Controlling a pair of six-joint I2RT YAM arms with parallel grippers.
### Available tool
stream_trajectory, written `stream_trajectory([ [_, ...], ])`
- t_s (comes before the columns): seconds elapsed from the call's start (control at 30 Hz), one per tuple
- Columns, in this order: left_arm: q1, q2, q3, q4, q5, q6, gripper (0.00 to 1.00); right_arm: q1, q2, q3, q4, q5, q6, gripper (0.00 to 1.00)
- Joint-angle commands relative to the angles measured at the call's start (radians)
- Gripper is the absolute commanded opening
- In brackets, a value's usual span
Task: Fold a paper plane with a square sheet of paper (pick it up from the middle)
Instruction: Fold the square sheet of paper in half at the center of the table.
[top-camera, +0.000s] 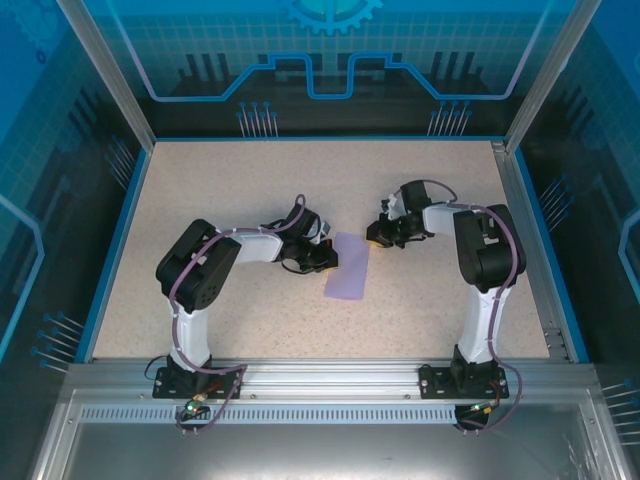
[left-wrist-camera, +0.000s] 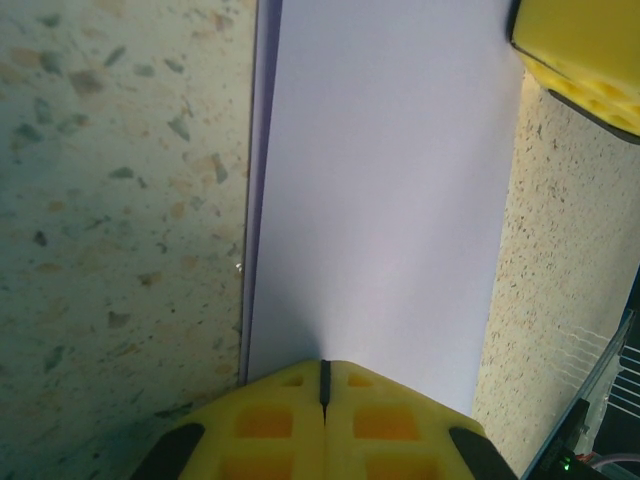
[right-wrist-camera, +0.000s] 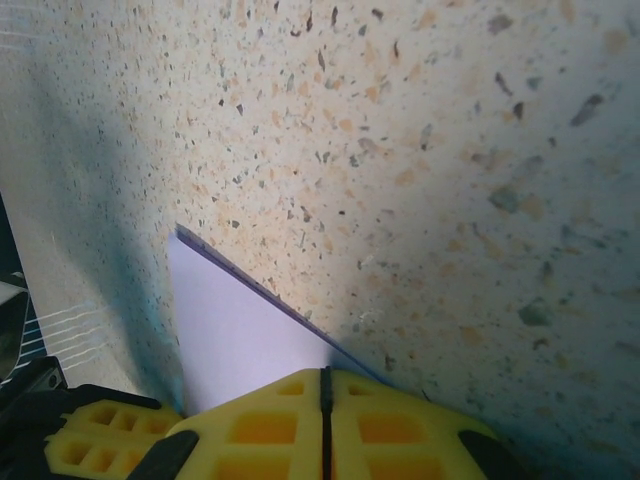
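The square sheet of paper (top-camera: 348, 268) lies on the speckled table as a narrow lavender strip, folded lengthwise. In the left wrist view the paper (left-wrist-camera: 380, 200) shows a doubled edge along its left side. My left gripper (top-camera: 330, 258) is shut, its tip (left-wrist-camera: 323, 368) resting on the strip's left long edge. My right gripper (top-camera: 375, 237) is also shut, its tip (right-wrist-camera: 323, 375) at the far right corner, where the paper (right-wrist-camera: 240, 330) ends in a short straight edge. Neither pair of jaws has paper between them. The paper plane is out of view.
The table (top-camera: 250, 180) is beige and speckled, bounded by a blue rim (top-camera: 110, 250) and metal posts (top-camera: 110, 70). A metal rail (top-camera: 320, 375) runs along the near edge with both arm bases on it. The right finger (left-wrist-camera: 585, 55) shows in the left wrist view.
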Motion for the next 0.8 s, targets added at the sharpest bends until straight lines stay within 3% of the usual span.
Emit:
stream_trajectory([
  [0.0, -0.008, 0.016, -0.015, -0.100, -0.032, 0.028, 0.00, -0.011, 0.029, 0.009, -0.085, 0.133, 0.006, 0.08],
  [0.1, -0.009, 0.014, -0.016, -0.103, -0.034, 0.031, 0.00, -0.014, -0.001, 0.028, -0.101, 0.138, 0.006, 0.08],
  [0.5, -0.007, 0.016, -0.013, -0.105, -0.034, 0.032, 0.00, -0.013, -0.086, 0.068, -0.066, -0.029, 0.022, 0.09],
  [0.77, -0.007, 0.016, -0.012, -0.109, -0.033, 0.034, 0.00, 0.000, -0.026, 0.042, -0.033, 0.024, 0.049, 0.09],
])
